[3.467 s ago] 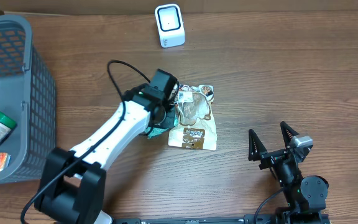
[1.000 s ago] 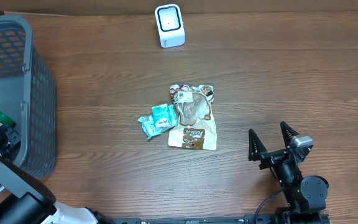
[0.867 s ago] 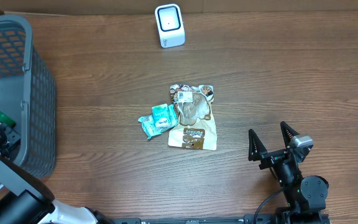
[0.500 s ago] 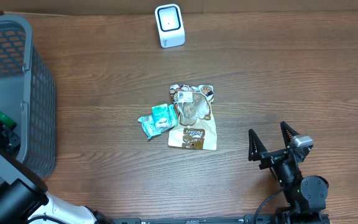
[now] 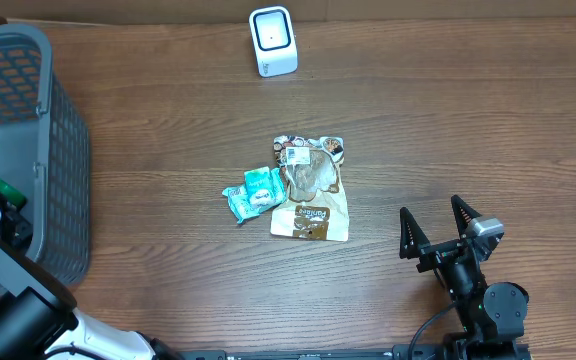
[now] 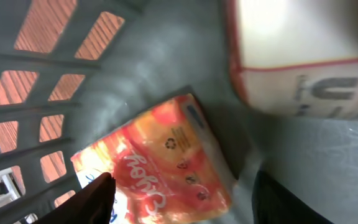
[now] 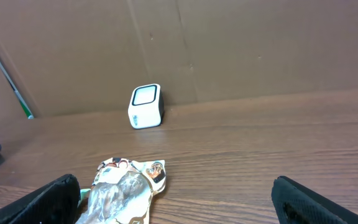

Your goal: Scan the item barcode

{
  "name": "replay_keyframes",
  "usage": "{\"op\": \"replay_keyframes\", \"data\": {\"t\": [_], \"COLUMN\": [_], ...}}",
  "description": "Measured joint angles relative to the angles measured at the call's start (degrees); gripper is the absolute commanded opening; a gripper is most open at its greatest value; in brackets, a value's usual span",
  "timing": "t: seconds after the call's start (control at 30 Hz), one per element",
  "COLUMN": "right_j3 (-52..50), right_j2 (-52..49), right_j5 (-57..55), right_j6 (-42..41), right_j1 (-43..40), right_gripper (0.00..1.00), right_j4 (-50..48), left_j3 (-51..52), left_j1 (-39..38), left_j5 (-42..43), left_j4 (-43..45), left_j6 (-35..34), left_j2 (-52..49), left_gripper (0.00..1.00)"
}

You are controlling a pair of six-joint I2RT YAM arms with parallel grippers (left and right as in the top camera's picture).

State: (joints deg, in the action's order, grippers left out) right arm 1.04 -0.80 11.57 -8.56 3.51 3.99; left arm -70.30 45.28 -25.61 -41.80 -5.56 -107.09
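My left gripper [image 6: 188, 202] is down inside the grey basket [image 5: 38, 120] at the table's left edge. Its jaws stand open on either side of an orange-red packet [image 6: 166, 162] lying on the basket floor. The left finger is at the packet's edge and the right finger is apart from it. The white barcode scanner [image 5: 273, 40] stands at the back of the table and also shows as the scanner [image 7: 146, 106] in the right wrist view. My right gripper [image 5: 443, 225] rests open at the front right with nothing in it.
A brown snack pouch [image 5: 311, 190] and a teal packet [image 5: 253, 193] lie together mid-table. A white container with a red line [image 6: 303, 56] sits beside the orange packet. A green-lidded jar [image 5: 6, 187] pokes out by the left arm. A cardboard wall backs the table.
The left arm has left the teal packet on the table and gone into the basket. In the last second its jaws have narrowed a little round the orange packet. The right arm has not moved.
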Motion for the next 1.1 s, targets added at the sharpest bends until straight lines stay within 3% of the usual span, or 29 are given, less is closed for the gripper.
{"op": "replay_keyframes", "data": {"t": [0.07,0.13,0.17,0.2,0.47,0.63,1.1], "right_j3": [0.00,0.00,0.00,0.00,0.00,0.00,0.00], "right_j2": [0.00,0.00,0.00,0.00,0.00,0.00,0.00], "right_j5": [0.00,-0.02,0.00,0.00,0.00,-0.02,0.00], "right_j6": [-0.02,0.00,0.00,-0.02,0.00,0.00,0.00], "right_j1": [0.00,0.00,0.00,0.02,0.00,0.00,0.00], "right_gripper": [1.00,1.00,1.00,1.00,1.00,1.00,1.00], "right_j4": [0.00,-0.02,0.02,0.02,0.02,0.00,0.02], "left_j3": [0.44,0.66,0.90,1.27,1.79,-0.46,-30.25], "left_j1": [0.46,1.14,1.55,1.79,2.08,1.01,-9.09], "left_j5": [-0.02,-0.02,0.04,0.04,0.81,3.21,22.95], "left_j4": [0.90,1.60,1.90,1.97,2.03,-3.48,-23.43], "left_j6": [0.02,0.11,0.11,0.15,0.13,0.11,-3.02], "left_j2": [0.24,0.26,0.26,0.24,0.24,0.09,-1.18], "left_gripper": [0.52,0.30,0.13,0.04,0.04,0.04,0.04]}}
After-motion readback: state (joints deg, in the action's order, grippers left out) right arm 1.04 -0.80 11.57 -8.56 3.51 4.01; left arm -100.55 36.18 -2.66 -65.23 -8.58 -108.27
